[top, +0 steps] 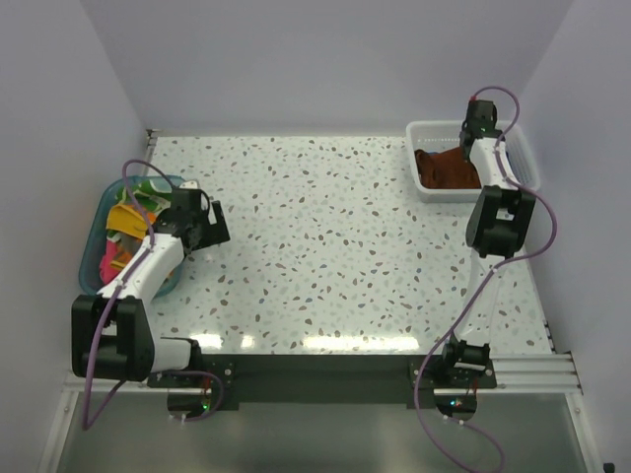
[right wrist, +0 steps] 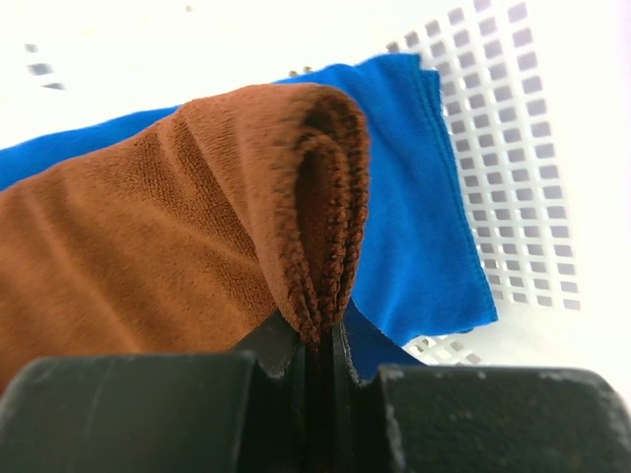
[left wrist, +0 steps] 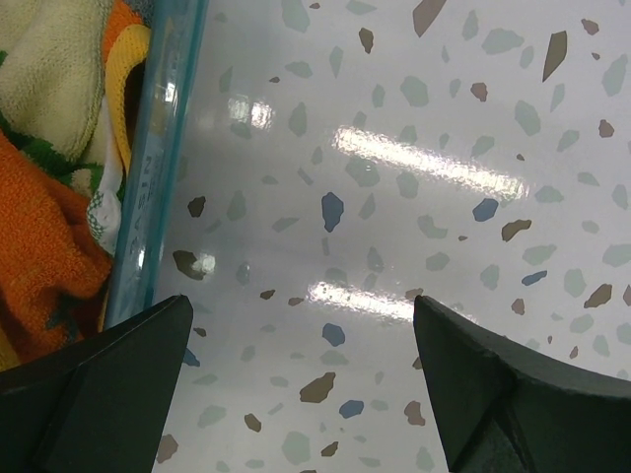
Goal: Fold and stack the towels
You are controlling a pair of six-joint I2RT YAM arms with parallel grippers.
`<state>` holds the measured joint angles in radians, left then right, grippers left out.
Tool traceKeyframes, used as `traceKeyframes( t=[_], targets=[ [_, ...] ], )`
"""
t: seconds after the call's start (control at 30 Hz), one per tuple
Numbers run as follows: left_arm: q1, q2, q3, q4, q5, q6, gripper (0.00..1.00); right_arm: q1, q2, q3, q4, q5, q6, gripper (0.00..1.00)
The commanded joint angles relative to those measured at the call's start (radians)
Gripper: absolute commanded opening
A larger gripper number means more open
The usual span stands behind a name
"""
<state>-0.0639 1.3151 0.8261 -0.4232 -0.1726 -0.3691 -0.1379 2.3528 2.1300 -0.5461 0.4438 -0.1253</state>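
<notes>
Right claw [right wrist: 320,340] pinching the rust brown towel [right wrist: 177,227] in the white basket [right wrist: 513,148].
Its folded edge sits between the pressed jaws, on top of the blue towel [right wrist: 424,217] lying in the basket. Left claw [left wrist: 301,307] hangs spread wide over the speckled table [left wrist: 444,148], beside the teal tub [left wrist: 163,148] holding the other towels [left wrist: 49,236].

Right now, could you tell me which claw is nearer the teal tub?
Left: the left claw sits beside the teal tub; the right claw is opposite, in the white basket.
</notes>
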Motion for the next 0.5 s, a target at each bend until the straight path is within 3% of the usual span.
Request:
traceKeyframes(
  t=[0.0,0.47],
  targets=[
    [0.004,0.003,-0.002,0.046,0.013,0.029,1.0,-0.012,0.01,-0.01,0.075,0.075,-0.007,0.0],
    [0.004,0.019,-0.007,0.057,0.035,0.032,1.0,-0.02,0.026,-0.028,0.143,0.19,-0.048,0.04]
  ],
)
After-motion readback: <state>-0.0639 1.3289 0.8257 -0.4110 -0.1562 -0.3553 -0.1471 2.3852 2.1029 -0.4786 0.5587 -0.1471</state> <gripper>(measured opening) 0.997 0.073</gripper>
